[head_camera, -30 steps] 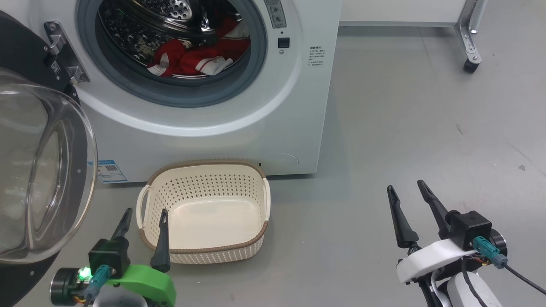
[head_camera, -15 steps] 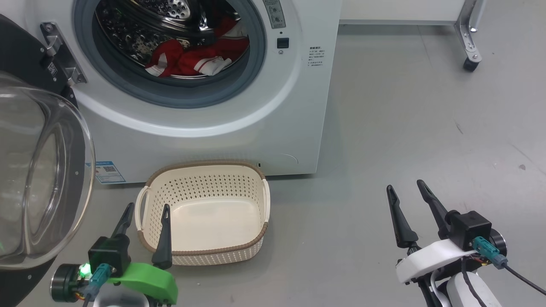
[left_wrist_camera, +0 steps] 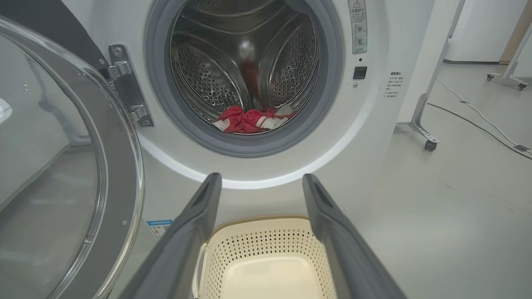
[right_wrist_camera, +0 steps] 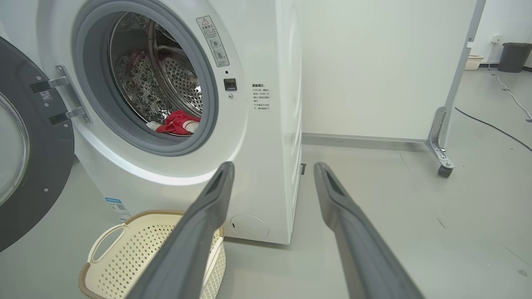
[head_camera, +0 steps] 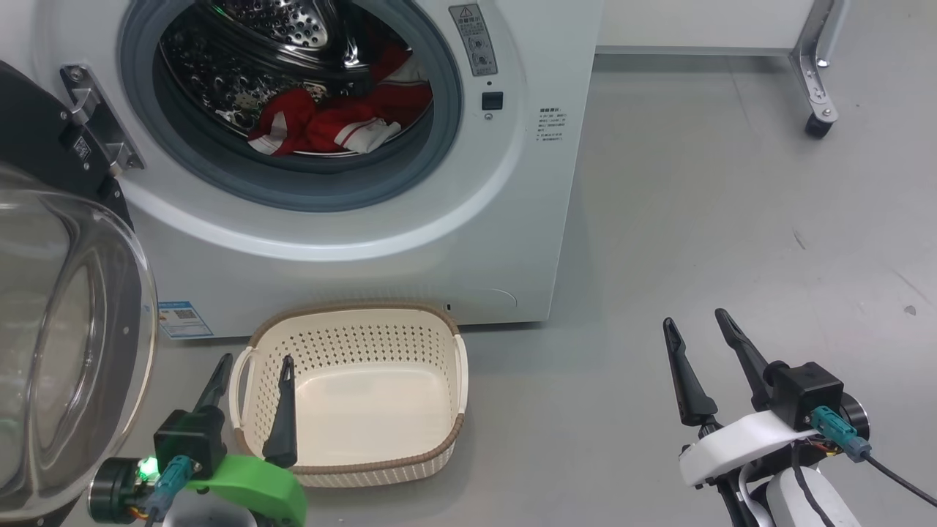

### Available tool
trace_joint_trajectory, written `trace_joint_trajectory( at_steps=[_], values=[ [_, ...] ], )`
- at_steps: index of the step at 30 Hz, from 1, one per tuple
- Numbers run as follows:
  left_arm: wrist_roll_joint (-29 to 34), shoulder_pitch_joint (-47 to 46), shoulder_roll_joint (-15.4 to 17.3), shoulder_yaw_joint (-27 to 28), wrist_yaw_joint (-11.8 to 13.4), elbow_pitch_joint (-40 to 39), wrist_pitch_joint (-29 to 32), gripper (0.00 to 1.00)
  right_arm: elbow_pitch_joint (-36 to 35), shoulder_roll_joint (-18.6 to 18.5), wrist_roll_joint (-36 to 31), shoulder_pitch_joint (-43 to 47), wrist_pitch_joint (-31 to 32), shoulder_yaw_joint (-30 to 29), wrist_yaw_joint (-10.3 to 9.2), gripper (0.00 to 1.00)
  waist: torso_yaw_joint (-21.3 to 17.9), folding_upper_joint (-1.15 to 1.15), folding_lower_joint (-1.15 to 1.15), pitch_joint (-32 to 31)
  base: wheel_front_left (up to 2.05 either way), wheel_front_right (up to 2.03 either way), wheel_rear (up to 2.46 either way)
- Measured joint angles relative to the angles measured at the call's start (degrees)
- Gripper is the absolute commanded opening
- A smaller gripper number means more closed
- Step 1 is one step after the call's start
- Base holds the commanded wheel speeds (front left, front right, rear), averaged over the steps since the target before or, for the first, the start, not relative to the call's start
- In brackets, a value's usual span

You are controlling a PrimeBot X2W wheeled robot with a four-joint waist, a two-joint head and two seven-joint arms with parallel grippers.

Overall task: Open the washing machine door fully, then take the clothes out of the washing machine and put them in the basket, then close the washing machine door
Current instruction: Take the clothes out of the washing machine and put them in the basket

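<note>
Head view: found washing machine door (head_camera: pixel 66 351) open, clothes (head_camera: pixel 329 128) at the drum's (head_camera: pixel 241 66) front edge, basket (head_camera: pixel 351 311) empty below, left gripper (head_camera: pixel 256 360) and right gripper (head_camera: pixel 694 318) spread wide, empty; judged unloading due, needing a reach inside.

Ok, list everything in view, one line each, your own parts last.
washing machine: one, white, straight ahead
washing machine door: one, black ring with clear glass, swung open at left
clothes: one heap, red and white, low in the drum
basket: one, cream with brown rim, on the floor before the machine
label: one, blue, machine's lower left front
wheeled frame leg: one, metal, right of the machine
bin: one, dark, far background
left gripper: one, dark, open, by the basket's left end
right gripper: one, dark, open, over floor
</note>
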Motion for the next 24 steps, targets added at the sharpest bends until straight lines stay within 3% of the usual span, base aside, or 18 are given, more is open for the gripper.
trace_joint_trajectory(
  at_steps=[12,24],
  values=[
    [0.29,0.03,0.0,-0.13,0.02,-0.4,0.49,1.0,0.0,0.02,0.03,0.0,0.0,0.13,0.0,1.0,0.29,0.0,0.0,-0.07,0.93,-0.93,0.0],
    [0.51,0.08,-0.01,-0.12,0.21,-0.56,0.49,1.0,0.03,0.04,0.09,0.01,0.0,0.33,0.0,1.0,0.25,0.0,0.0,-0.32,0.42,-0.42,0.0]
  ],
)
